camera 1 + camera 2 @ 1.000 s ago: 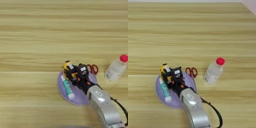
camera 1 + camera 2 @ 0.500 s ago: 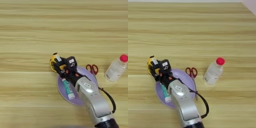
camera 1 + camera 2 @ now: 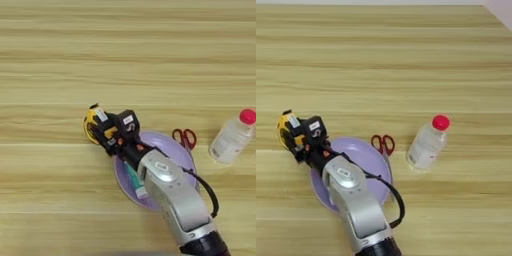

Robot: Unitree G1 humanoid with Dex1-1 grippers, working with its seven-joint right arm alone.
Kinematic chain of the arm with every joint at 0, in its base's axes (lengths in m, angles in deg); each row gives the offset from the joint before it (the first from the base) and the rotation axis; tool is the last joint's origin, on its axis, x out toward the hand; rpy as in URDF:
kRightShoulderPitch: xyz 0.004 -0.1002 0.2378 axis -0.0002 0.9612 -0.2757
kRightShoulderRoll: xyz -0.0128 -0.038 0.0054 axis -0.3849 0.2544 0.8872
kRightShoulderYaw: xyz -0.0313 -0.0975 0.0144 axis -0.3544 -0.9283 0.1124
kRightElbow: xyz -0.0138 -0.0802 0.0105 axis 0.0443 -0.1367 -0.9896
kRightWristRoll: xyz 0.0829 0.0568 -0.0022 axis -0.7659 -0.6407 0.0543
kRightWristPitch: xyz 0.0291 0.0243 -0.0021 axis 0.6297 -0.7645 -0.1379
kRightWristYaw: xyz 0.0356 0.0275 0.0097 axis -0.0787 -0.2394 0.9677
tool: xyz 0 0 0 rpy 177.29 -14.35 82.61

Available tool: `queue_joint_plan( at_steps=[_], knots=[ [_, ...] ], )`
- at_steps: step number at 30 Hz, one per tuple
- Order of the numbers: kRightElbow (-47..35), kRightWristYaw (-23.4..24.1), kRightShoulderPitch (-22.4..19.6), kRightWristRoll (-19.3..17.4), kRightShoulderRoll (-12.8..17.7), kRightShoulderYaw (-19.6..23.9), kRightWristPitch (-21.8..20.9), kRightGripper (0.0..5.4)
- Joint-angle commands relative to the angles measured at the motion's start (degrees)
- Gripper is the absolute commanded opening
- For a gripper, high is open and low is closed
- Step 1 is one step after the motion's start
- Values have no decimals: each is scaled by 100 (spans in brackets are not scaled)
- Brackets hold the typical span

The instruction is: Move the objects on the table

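Carried left off plate (image 3: 175,150), tape measure (image 3: 93,125) seemingly in claw (image 3: 102,131).

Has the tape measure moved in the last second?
Yes. The tape measure, held in the right gripper, has gone left: a second ago it was over the lilac plate, now it is past the plate's left rim, over the table.

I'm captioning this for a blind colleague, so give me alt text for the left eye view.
A silver-armed robot's black two-fingered gripper grips a yellow-and-black tape measure above the wooden table, just left of a round lilac plate holding a white-green glue stick. Red-handled scissors and a red-capped clear plastic bottle lie further right.
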Motion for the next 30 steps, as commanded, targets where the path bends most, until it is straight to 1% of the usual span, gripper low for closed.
queue_joint_plan(
  at_steps=[1,6,15,23,30],
  knots=[
    [242,94,-535,-145,-541,-46,-374,251],
    [997,86,-753,-164,-642,-83,-639,251],
    [1775,129,-1083,-213,-698,-45,-1096,251],
    [2318,137,-1468,-232,-920,-86,-1279,251],
    [3170,90,-1849,-315,-1150,-52,-1457,251]
  ],
)
